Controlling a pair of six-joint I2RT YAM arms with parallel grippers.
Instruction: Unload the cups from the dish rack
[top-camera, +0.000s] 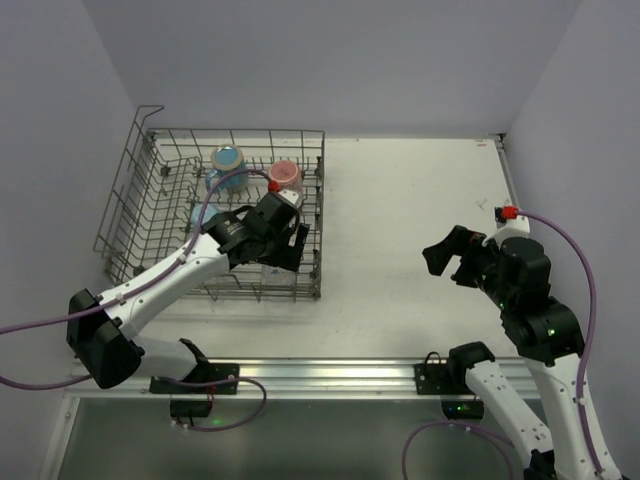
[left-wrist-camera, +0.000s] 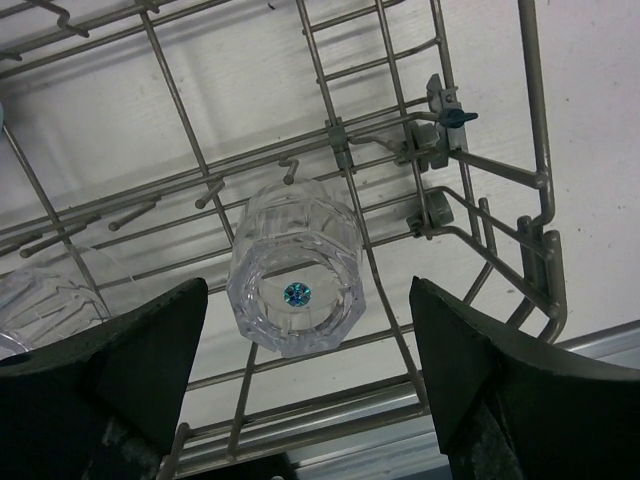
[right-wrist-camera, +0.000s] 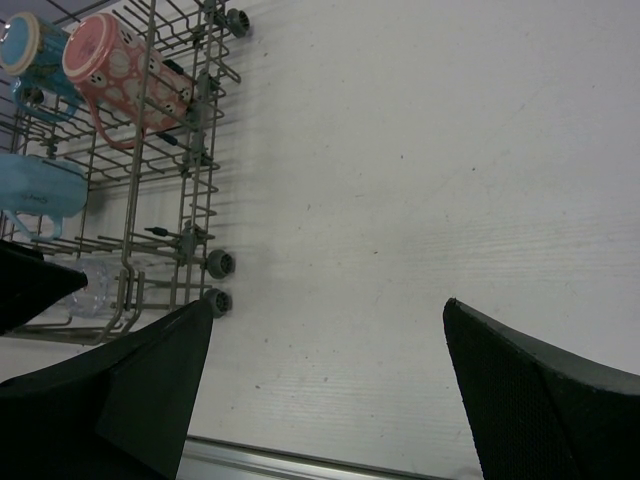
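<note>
White table (top-camera: 420, 220) | left gripper (left-wrist-camera: 308, 305) agape over clear glass (left-wrist-camera: 295, 290) in dish rack (top-camera: 130, 210), seemingly not touching | right gripper (right-wrist-camera: 328, 310) agape

table (top-camera: 400, 220): white, faintly scuffed | rail (top-camera: 330, 375): silver, along near edge | walls (top-camera: 330, 60): pale lavender

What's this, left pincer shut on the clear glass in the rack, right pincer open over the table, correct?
No: the left wrist view shows the left pincer open, straddling the clear glass, not closed on it. Rest holds.
</note>
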